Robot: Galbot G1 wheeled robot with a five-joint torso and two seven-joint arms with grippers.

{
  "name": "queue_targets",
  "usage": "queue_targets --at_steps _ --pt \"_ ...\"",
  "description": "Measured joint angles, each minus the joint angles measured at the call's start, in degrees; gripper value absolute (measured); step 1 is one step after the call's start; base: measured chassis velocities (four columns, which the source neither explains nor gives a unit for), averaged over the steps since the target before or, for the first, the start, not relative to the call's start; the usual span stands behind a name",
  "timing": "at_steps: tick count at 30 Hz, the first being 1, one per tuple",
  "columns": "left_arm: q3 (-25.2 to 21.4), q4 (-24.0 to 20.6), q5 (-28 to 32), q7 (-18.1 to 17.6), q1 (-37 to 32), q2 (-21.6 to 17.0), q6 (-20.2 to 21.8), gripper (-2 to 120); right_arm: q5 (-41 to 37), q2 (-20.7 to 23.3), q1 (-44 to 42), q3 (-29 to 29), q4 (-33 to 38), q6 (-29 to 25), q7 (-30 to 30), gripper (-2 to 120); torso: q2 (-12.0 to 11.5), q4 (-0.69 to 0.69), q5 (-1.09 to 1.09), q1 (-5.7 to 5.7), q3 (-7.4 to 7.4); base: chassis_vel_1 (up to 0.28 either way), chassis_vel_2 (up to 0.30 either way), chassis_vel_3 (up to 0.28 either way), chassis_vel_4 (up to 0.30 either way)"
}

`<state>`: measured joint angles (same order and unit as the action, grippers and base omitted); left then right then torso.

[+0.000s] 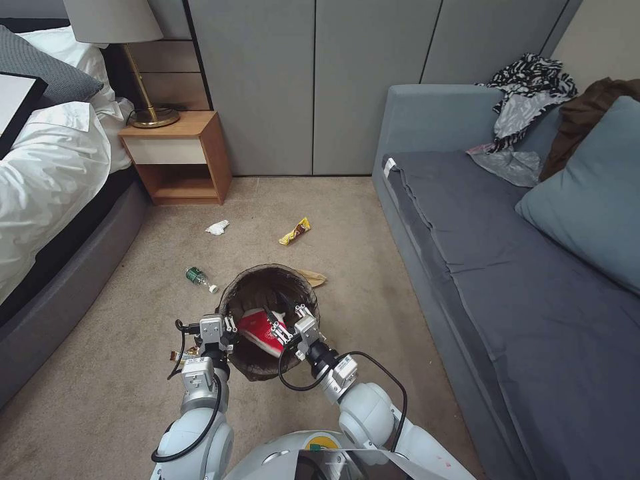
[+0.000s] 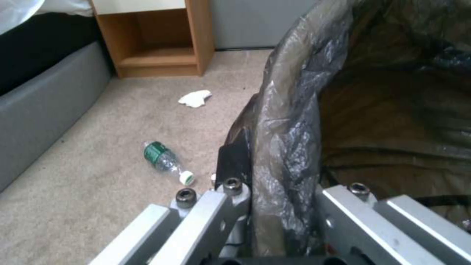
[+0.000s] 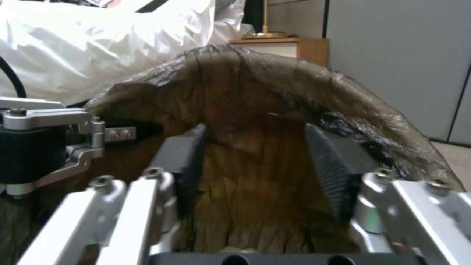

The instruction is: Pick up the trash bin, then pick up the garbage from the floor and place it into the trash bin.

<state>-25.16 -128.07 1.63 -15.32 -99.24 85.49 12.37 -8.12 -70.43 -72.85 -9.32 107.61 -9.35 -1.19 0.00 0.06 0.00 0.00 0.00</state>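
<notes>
The left gripper (image 1: 225,331) has its fingers (image 2: 234,191) closed on the rim of the trash bin (image 1: 267,293), one finger outside the wall and one inside, with the dark bag pinched between them. The right gripper (image 1: 293,327) hangs over the mouth of the bin, over its middle and right side; its fingers (image 3: 189,162) stand well apart in the right wrist view and nothing lies between them there. In the head view a red-white wrapper (image 1: 261,331) sits just beside these fingers, inside the bin; whether they touch it cannot be told. The bin looks light and stiff, so a grip on the rim seems enough, but the bag is thin and slippery and may slide under the fingers. More garbage lies on the carpet (image 1: 100,400) around the bin: a small green bottle (image 1: 199,277) near it on the bed side, a white tissue (image 1: 217,227) and a yellow snack packet (image 1: 294,231) farther from the robot, a tan paper bag (image 1: 313,277) touching the far side of the bin. The bottle is hard and can roll; the tissue and the packet are soft and would be best taken by the middle.
</notes>
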Motion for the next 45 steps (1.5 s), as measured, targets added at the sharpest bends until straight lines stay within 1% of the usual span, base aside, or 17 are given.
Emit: queue_targets --at_steps 1,3,4,5,8,9,11,14,22,25,26,29,30,33,37,40,45 --pt "0.0 0.0 0.0 0.0 0.0 0.0 0.0 3 0.0 0.0 0.0 0.0 0.0 0.0 0.0 56 0.0 0.0 0.0 0.0 0.0 0.0 0.0 0.0 0.0" --pt "0.0 0.1 0.0 0.0 0.0 0.0 0.0 3 0.0 0.1 0.0 0.0 0.1 0.0 0.0 62 0.0 0.0 0.0 0.0 0.0 0.0 0.0 0.0 0.0" --pt "0.0 0.1 0.0 0.0 0.0 0.0 0.0 3 0.0 0.2 0.0 0.1 0.1 0.0 0.0 70 0.0 0.0 0.0 0.0 0.0 0.0 0.0 0.0 0.0" --pt "0.0 0.1 0.0 0.0 0.0 0.0 0.0 3 0.0 0.2 0.0 0.1 0.1 0.0 0.0 70 0.0 0.0 0.0 0.0 0.0 0.0 0.0 0.0 0.0" --pt "0.0 0.1 0.0 0.0 0.0 0.0 0.0 3 0.2 0.2 -0.1 0.2 0.3 0.0 0.0 84 0.0 0.0 0.0 0.0 0.0 0.0 0.0 0.0 0.0" --pt "0.0 0.1 0.0 0.0 0.0 0.0 0.0 3 0.2 0.2 -0.1 0.2 0.3 0.0 0.0 84 0.0 0.0 0.0 0.0 0.0 0.0 0.0 0.0 0.0" --pt "-0.1 0.1 0.0 0.0 0.0 0.0 0.0 3 0.7 0.0 -0.4 0.8 1.2 -0.2 -0.1 94 0.0 0.0 0.0 0.0 0.0 0.0 0.0 0.0 0.0" --pt "-0.3 0.1 0.0 -0.1 0.1 0.0 0.0 3 0.9 -0.6 -1.3 1.8 3.3 0.2 -1.9 99 0.0 0.0 0.0 0.0 0.0 0.0 0.0 0.0 0.0" --pt "-0.8 0.7 0.2 -0.1 0.6 -0.4 0.0 3 3.4 -2.1 -5.9 6.8 11.0 0.8 -6.5 100 0.0 0.0 0.0 0.0 0.0 0.0 0.0 0.0 0.0" --pt "-1.1 1.1 0.6 -0.1 1.2 -0.6 0.0 3 6.1 -3.0 -10.3 12.2 15.0 -0.8 -6.6 100 0.0 -0.01 0.0 0.0 0.0 0.0 0.0 0.0 0.0" --pt "-1.1 1.1 0.6 -0.1 1.2 -0.6 0.0 3 6.1 -3.0 -10.3 12.2 15.0 -0.8 -6.6 100 0.0 -0.01 0.0 0.0 0.0 0.0 0.0 0.0 0.0" --pt "-1.6 1.4 1.2 -0.1 1.4 -0.9 0.0 3 6.8 -4.2 -14.8 16.7 16.8 -3.0 -7.1 100 0.0 -0.01 0.0 0.0 0.0 0.0 0.0 0.0 0.0" --pt "-1.6 1.4 1.2 -0.1 1.4 -0.9 0.0 3 6.8 -4.2 -14.8 16.7 16.8 -3.0 -7.1 100 0.0 -0.01 0.0 0.0 0.0 0.0 0.0 0.0 0.0" --pt "-2.2 1.5 1.6 -0.1 1.6 -1.1 -0.1 3 9.0 -6.1 -19.3 20.8 16.8 -6.6 -7.2 100 0.0 -0.01 0.0 0.0 0.0 0.0 0.0 0.0 0.0" --pt "-2.6 1.4 1.7 -0.1 1.7 -1.2 -0.1 3 10.4 -7.7 -21.9 22.9 15.7 -8.9 -7.4 100 0.0 -0.01 0.0 0.0 0.0 0.0 0.0 0.0 0.0" --pt "-2.7 1.4 2.0 -0.3 1.6 -1.4 -0.2 3 13.4 -10.3 -24.3 25.4 13.0 -12.9 -7.4 100 0.0 -0.01 0.0 0.0 0.0 0.0 0.0 0.0 0.0" --pt "-3.0 1.4 1.9 -0.5 1.5 -1.5 -0.5 3 14.4 -11.7 -25.0 26.3 11.1 -15.0 -7.4 100 0.0 0.0 0.0 0.0 0.0 0.0 0.0 0.0 0.0"
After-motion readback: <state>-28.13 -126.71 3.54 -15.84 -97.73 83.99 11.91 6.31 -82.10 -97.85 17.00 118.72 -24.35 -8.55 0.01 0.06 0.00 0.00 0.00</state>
